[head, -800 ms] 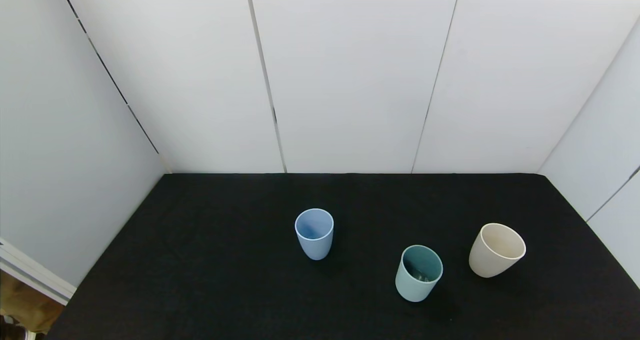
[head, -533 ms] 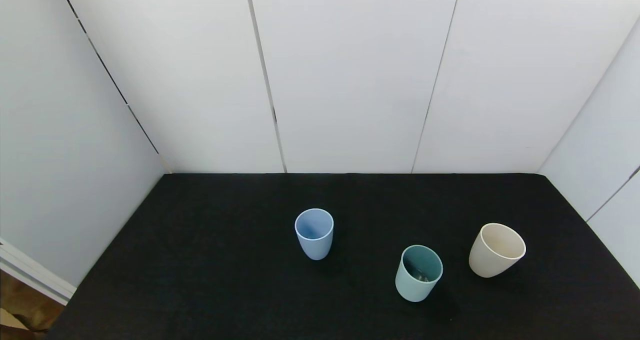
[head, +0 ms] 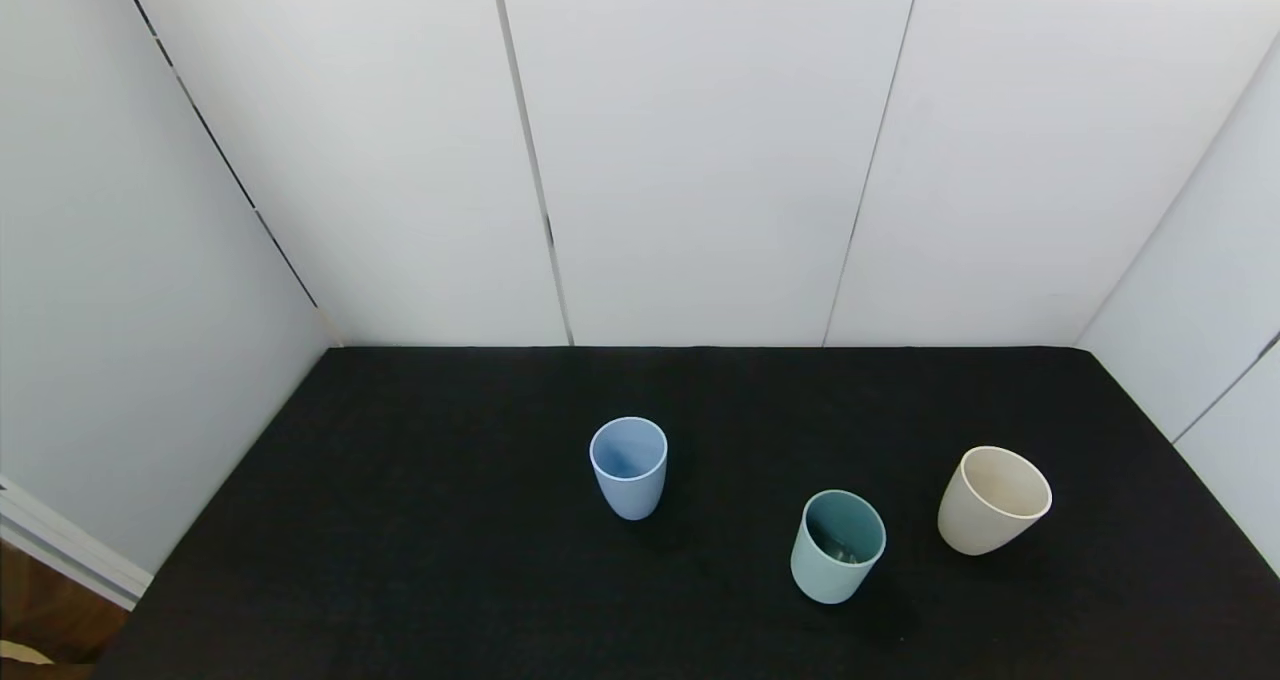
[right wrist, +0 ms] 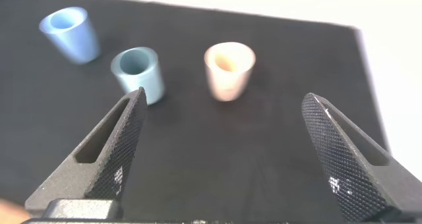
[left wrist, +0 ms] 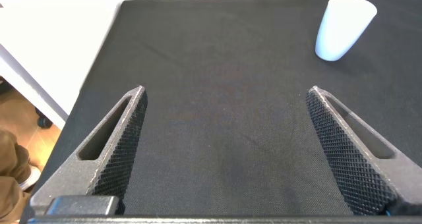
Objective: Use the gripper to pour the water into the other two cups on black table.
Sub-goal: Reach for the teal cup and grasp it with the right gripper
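Three tumblers stand on the black table (head: 450,560). The light blue cup (head: 628,466) is near the middle. The teal-green cup (head: 838,546) stands to its right and nearer me, with a faint glint of water inside. The cream-beige cup (head: 992,499) is farthest right. Neither gripper shows in the head view. My left gripper (left wrist: 225,95) is open and empty above the table, with the light blue cup (left wrist: 343,26) far ahead. My right gripper (right wrist: 225,99) is open and empty, with the teal-green cup (right wrist: 138,72), the cream-beige cup (right wrist: 228,69) and the light blue cup (right wrist: 69,33) ahead of it.
White panel walls (head: 700,160) enclose the table at the back and on both sides. The table's left edge (left wrist: 99,72) drops to a wooden floor (head: 40,610).
The cups have not moved. Something brown at the lower left beside the table has slipped mostly out of the head view.
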You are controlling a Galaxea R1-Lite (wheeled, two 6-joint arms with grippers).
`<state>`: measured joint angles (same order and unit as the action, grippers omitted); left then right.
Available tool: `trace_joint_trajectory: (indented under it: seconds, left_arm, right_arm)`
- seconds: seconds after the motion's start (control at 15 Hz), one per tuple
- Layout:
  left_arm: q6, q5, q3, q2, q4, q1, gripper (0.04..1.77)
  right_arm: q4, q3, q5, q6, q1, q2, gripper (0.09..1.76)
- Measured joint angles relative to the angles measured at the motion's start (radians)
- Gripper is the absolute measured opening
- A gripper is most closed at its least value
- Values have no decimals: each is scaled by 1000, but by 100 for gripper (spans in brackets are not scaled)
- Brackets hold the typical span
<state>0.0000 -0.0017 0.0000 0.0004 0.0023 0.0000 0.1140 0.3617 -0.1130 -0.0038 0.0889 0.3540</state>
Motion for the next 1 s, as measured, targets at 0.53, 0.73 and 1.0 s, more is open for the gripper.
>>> trace_joint_trajectory:
  seconds: [0.53, 0.73, 1.0]
  left_arm:
    - [0, 0, 0, 0, 0, 0, 172]
    - [0, 0, 0, 0, -1, 0, 172]
    - [0, 0, 0, 0, 0, 0, 172]
  right_arm:
    - [-157, 67, -38, -1, 184, 450, 171]
    - [-222, 58, -35, 3, 245, 609, 171]
    - [-420, 10, -29, 7, 295, 795, 171]
